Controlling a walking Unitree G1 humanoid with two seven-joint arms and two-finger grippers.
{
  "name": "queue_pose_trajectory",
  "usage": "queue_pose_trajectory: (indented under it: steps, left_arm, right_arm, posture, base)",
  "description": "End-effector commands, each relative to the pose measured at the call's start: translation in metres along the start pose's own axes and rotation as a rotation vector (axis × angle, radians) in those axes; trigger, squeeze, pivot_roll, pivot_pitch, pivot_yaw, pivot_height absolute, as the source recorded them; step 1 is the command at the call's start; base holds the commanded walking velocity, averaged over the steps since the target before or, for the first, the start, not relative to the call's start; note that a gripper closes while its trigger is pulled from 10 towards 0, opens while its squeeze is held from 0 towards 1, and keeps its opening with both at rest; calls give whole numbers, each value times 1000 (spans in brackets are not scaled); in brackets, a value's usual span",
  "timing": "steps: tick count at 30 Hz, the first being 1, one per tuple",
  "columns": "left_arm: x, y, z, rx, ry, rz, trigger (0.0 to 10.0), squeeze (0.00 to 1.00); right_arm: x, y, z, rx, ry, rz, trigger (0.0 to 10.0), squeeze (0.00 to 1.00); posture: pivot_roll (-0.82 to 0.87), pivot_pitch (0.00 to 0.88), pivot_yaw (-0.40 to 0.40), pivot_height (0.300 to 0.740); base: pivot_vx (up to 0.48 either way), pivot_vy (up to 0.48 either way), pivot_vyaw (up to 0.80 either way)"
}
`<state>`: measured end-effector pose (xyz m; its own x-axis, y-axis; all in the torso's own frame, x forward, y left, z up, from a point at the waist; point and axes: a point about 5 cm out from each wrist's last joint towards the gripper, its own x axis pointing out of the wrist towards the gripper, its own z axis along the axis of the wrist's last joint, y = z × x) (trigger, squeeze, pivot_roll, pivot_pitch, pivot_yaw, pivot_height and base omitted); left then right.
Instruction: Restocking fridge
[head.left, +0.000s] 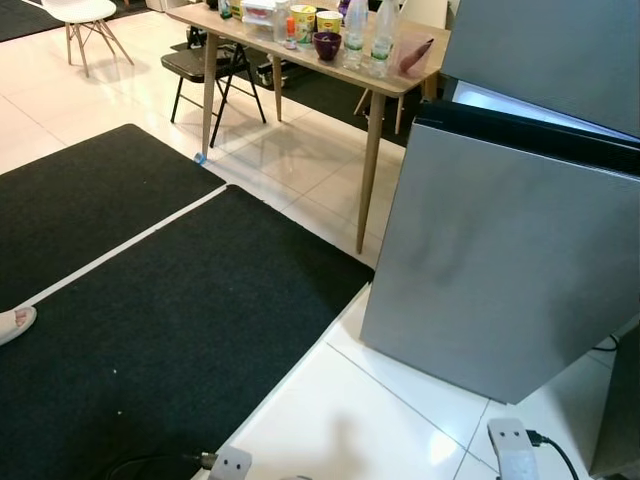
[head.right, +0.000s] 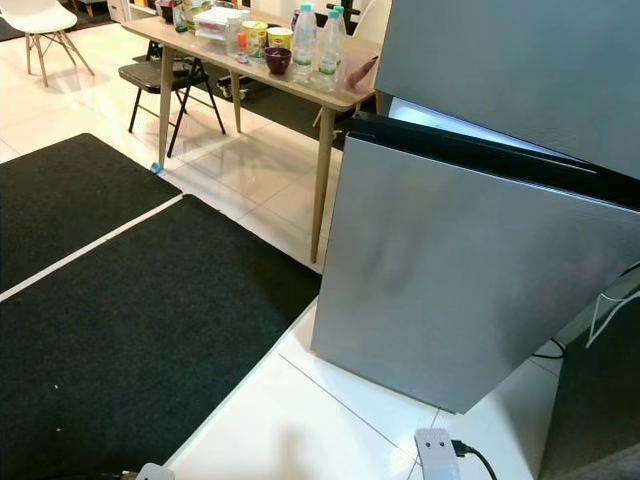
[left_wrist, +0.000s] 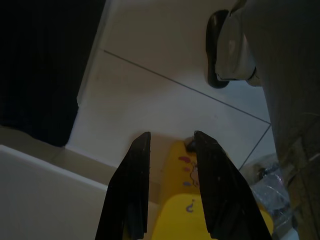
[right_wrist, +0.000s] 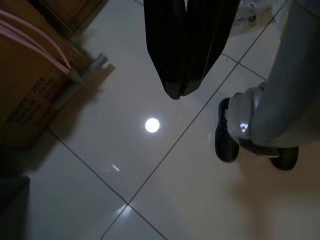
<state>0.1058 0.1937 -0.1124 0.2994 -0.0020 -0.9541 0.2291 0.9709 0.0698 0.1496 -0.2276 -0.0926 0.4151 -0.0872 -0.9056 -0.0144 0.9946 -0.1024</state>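
- The fridge stands on the white floor just past the black mats; its grey lower door hangs ajar, with a strip of lit interior above the door's dark top edge. The top and right side are cut off.
- The desk stands behind the fridge. At its near end, by the edge: two clear bottles, a purple bowl, yellow-labelled cups and a red thing. The labels are too small to read.
- A black chair sits under the desk; a white chair is cut off at the far left.
- The left tool points at the floor, fingers apart either side of a yellow package; I cannot tell whether they grip it. Its red and blue print is too dark to read.
- The right tool hangs over the tiles, fingers pressed together on nothing, near a cardboard box whose print is blurred.
- A foot shows at the mat's left edge.
- White parts of my own arms show at the bottom edge, partly cut off.
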Motion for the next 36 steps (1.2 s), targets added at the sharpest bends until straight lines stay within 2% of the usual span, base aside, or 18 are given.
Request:
queue_pose_trajectory:
  steps: [1, 23, 25, 28, 29, 30, 32, 36]
  left_arm:
    - [0, -4, 53, 20, -188, -40, 10000, 0]
    - [1, -6, 51, 39, -180, -49, 10000, 0]
    - [1, -6, 50, 39, -178, -50, 10000, 0]
    - [1, -6, 49, 38, -175, -46, 10000, 0]
    - [1, -6, 49, 38, -175, -46, 10000, 0]
    - [1, -5, 47, 13, -174, -37, 10000, 0]
    - [1, -5, 46, 10, -168, -37, 10000, 0]
    - [1, -5, 44, 11, -164, -39, 10000, 0]
  right_arm:
    - [0, 0, -1, -10, 5, -1, 10000, 0]
    - [0, 3, -4, 4, 7, 8, 10000, 0]
    - [0, 3, -3, 24, -2, 10, 10000, 0]
    - [0, 1, 7, 129, -53, 6, 10000, 0]
    - [0, 1, 7, 129, -53, 6, 10000, 0]
    - [0, -7, 20, 212, -111, -27, 10000, 0]
    - [-2, -16, 29, 259, -141, -62, 10000, 0]
    - [-3, -23, 32, 279, -151, -88, 10000, 0]
  posture:
    - [-42, 0, -17, 740]
    - [-48, 0, -12, 740]
    - [-46, 0, -12, 740]
    - [-41, 0, -16, 740]
    - [-41, 0, -16, 740]
    - [-40, 0, -16, 740]
    - [-42, 0, -19, 740]
    - [-43, 0, -21, 740]
  base:
    - [480, 0, 0]
    - [480, 0, 0]
    - [480, 0, 0]
    - [439, 0, 0]
    - [409, 0, 0]
    - [0, 0, 0]
    - [0, 0, 0]
    - [0, 0, 0]
